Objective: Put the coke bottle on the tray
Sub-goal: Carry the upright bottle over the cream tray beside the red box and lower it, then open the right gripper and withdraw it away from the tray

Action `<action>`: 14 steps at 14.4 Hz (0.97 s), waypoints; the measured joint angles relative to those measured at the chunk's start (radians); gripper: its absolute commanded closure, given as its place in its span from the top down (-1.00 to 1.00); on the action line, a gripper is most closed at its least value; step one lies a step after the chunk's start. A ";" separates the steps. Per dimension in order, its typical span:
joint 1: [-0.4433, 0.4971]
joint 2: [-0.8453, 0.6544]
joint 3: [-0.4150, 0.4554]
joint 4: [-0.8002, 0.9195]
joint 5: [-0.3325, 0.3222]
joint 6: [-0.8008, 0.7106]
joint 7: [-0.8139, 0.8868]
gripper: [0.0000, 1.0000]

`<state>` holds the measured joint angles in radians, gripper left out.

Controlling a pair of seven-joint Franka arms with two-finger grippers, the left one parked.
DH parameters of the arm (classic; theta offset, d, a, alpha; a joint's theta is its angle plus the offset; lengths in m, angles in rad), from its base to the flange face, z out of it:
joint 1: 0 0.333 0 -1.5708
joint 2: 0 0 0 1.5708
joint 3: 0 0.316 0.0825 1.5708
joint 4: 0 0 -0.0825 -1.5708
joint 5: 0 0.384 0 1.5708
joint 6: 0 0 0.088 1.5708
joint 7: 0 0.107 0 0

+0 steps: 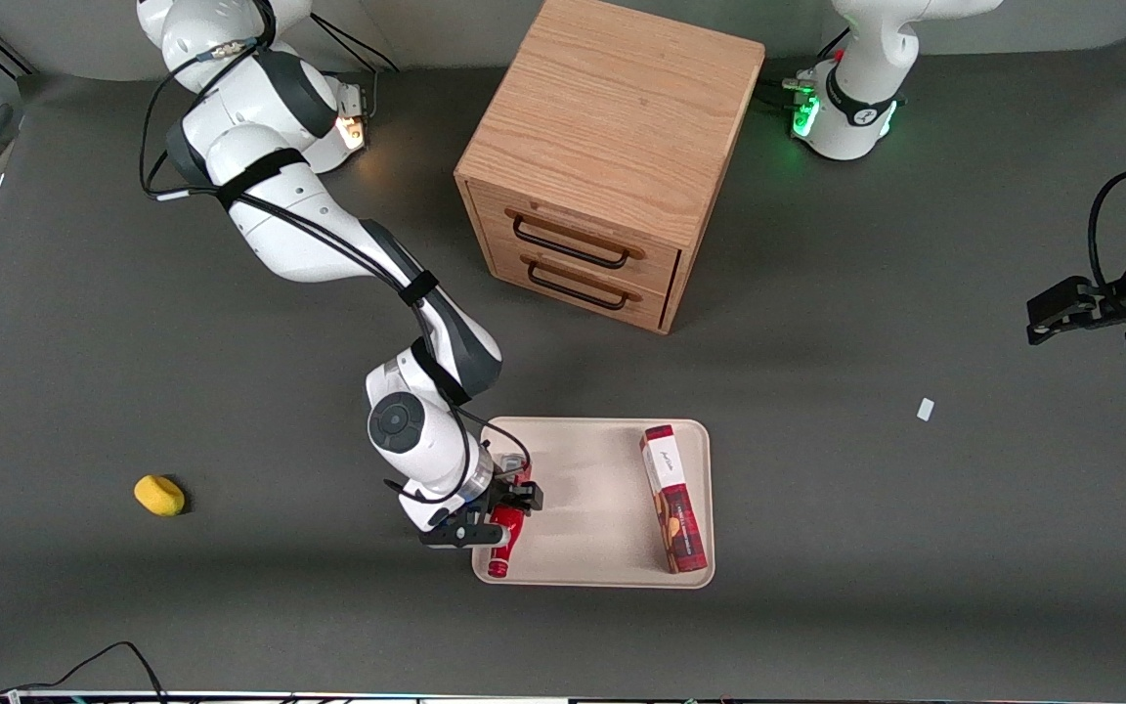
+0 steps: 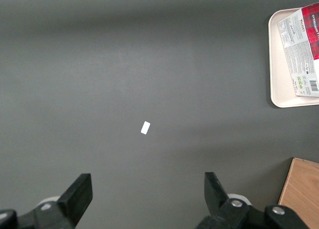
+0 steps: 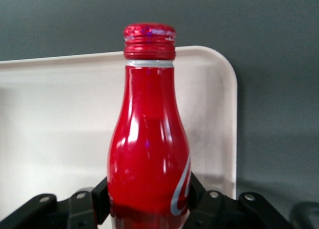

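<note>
The coke bottle (image 1: 505, 539) is red with white script and a red cap. It lies lengthwise over the working-arm end of the cream-beige tray (image 1: 587, 489), its cap pointing toward the front camera. My right gripper (image 1: 500, 512) is shut on the bottle's body, one finger on each side. In the right wrist view the bottle (image 3: 148, 139) fills the middle, the fingers (image 3: 101, 199) press against its lower body, and the tray (image 3: 55, 114) lies under it. Whether the bottle rests on the tray or hangs just above it, I cannot tell.
A red-and-white snack box (image 1: 673, 498) lies on the tray's parked-arm end. A wooden two-drawer cabinet (image 1: 607, 156) stands farther from the front camera. A yellow object (image 1: 159, 495) lies toward the working arm's end. A small white scrap (image 1: 926, 409) lies toward the parked arm's end.
</note>
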<state>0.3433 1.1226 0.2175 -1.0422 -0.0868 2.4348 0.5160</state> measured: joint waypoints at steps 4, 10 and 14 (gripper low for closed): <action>0.001 0.000 -0.007 -0.004 -0.012 0.027 0.000 1.00; 0.005 0.001 -0.012 -0.005 -0.018 0.069 0.000 1.00; 0.001 -0.064 -0.016 -0.014 -0.019 0.062 0.000 1.00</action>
<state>0.3439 1.0588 0.2016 -1.0563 -0.1053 2.4970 0.5160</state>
